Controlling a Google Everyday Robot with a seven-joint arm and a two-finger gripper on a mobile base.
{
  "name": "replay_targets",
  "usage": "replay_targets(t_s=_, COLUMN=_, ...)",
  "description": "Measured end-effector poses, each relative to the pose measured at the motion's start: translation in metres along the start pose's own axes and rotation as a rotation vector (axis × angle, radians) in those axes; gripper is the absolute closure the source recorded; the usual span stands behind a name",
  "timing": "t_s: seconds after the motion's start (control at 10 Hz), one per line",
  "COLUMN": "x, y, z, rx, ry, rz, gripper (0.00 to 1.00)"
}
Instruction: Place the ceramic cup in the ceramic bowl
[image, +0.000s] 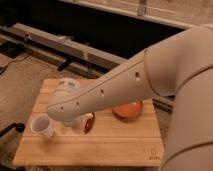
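Observation:
The white ceramic cup (42, 126) stands upright on the left part of the wooden board (110, 145). The orange ceramic bowl (128, 110) sits on the right half of the board, its upper part hidden by my arm. My arm reaches across from the right and points down and to the left. Its gripper (70, 121) hangs low over the board just right of the cup, mostly hidden under the wrist. The gripper is open, holds nothing, and is apart from the cup.
A small red object (89, 123) lies on the board between the gripper and the bowl. The board rests on rough stone-like ground. Metal rails (60, 45) and a dark wall run behind it.

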Motion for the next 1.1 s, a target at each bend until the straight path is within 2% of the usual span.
replay_targets(t_s=0.2, x=0.006, y=0.032, z=-0.003, rx=-0.003, ry=-0.007, rz=-0.054, gripper=0.2)
replay_targets(t_s=0.5, x=0.009, y=0.061, z=0.005, rx=0.006, ry=-0.006, rz=-0.127, gripper=0.2)
replay_targets(t_s=0.9, x=-0.022, y=0.09, z=0.014, rx=-0.017, ry=0.008, rz=-0.194, gripper=0.2)
replay_targets(t_s=1.1, x=-0.03, y=0.105, z=0.015, rx=-0.036, ry=0.014, rz=-0.22, gripper=0.2)
